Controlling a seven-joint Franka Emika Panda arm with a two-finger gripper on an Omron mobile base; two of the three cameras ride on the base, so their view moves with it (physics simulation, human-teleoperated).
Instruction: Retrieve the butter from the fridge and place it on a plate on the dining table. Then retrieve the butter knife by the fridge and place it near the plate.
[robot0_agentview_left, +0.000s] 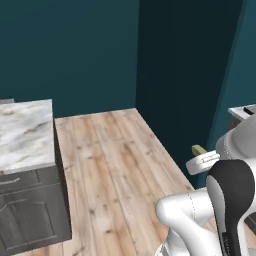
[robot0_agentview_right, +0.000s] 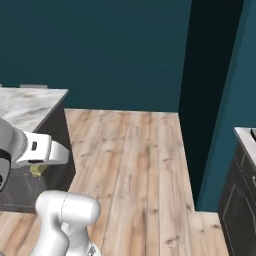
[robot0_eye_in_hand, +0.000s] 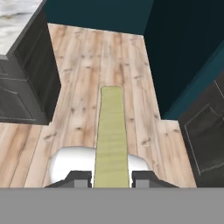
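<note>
- Left base view: the white arm rises beside the plank floor (robot0_agentview_left: 115, 165), and the gripper (robot0_agentview_left: 200, 156) sits at its far end with the pale yellow-olive butter (robot0_agentview_left: 199, 149) poking out past it. The butter is carried in the air, well apart from the dining table (robot0_agentview_left: 25, 132), whose white-grey marbled top shows at the far side of the floor from the gripper. By this, the fetching of the butter looks done and the carry to the table is under way.
- Right base view: the marbled dining table (robot0_agentview_right: 30, 102) stands just behind the gripper (robot0_agentview_right: 37, 167), and a small bit of butter (robot0_agentview_right: 36, 170) shows below the hand, against the table's dark base. A second dark cabinet (robot0_agentview_right: 240, 200) with a pale top stands across the floor from the table. Still to do, as a judgement: set the butter on the plate, then bring the butter knife.
- Hand view: the two dark fingertips of the gripper (robot0_eye_in_hand: 112, 178) are closed narrowly on the butter (robot0_eye_in_hand: 112, 135), which runs straight out from between them over the floor, lengthwise. The dining table (robot0_eye_in_hand: 17, 17) lies off to one side, ahead of the butter's tip.
- Containers: the dark cabinet doors below the table are closed, so their contents cannot be told.
</note>
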